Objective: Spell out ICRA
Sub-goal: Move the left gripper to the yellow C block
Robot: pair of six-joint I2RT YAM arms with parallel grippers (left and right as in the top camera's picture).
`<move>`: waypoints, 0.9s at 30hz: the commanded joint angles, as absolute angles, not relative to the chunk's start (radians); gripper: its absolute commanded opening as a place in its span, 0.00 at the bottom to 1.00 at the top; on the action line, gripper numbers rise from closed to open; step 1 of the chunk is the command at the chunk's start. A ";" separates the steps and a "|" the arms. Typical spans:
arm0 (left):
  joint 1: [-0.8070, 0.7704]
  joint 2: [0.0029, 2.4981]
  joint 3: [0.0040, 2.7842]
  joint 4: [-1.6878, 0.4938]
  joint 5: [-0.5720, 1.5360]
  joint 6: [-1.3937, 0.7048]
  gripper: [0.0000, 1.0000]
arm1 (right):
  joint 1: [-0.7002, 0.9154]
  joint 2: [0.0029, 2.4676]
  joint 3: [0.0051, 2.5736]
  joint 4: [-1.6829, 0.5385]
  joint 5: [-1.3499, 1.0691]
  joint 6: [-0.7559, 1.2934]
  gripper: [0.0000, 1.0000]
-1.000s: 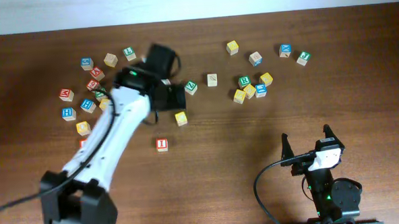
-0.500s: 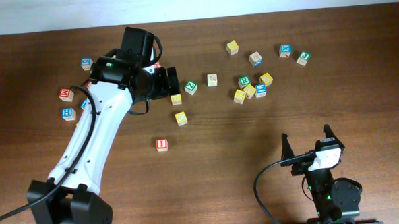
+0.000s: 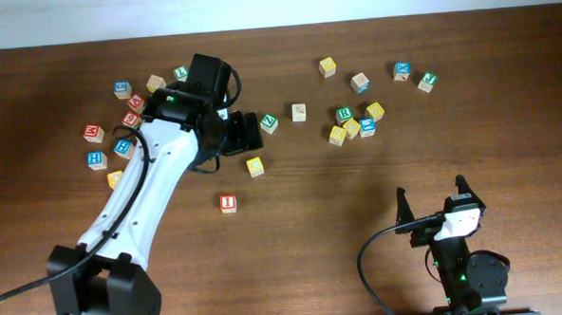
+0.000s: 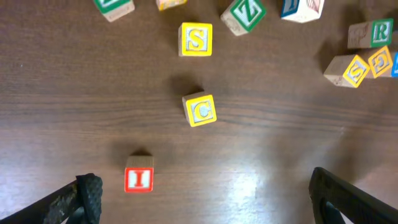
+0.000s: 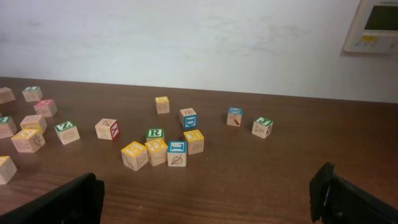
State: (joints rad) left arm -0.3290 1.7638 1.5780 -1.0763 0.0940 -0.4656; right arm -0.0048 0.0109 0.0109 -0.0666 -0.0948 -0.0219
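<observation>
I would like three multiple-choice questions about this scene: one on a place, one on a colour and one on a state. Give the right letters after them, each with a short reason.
1. In the left wrist view, where does the red I cube lie from the yellow C cube?
A. lower left, apart from it
B. stacked on it
C. touching its right side

2. What colour frames the letter on the R cube?
A. blue
B. green
C. red

3. How is the left gripper?
A. open and empty
B. shut on a cube
C. out of view

Answers:
1 A: a gap shows between the two cubes.
2 B: its letter face is green.
3 A: its fingers stand wide apart at the picture's lower corners and touch no cube.
</observation>
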 commanded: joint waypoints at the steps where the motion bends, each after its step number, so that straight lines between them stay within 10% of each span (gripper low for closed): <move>1: -0.327 1.819 1.558 -1.066 0.082 -0.479 0.98 | 0.003 0.004 0.006 -0.072 -0.094 -0.010 0.98; 16: -0.406 1.898 1.557 -1.049 -0.012 -0.580 1.00 | 0.003 0.004 0.006 -0.072 -0.094 -0.010 0.98; 27: -0.406 2.068 1.557 -0.997 -0.003 -0.580 0.75 | 0.002 0.004 0.006 -0.072 -0.094 -0.010 0.98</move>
State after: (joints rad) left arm -0.4057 2.0342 1.5650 -1.0103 -0.0002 -0.5766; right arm -0.0048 0.0109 0.0109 -0.0666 -0.0948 -0.0223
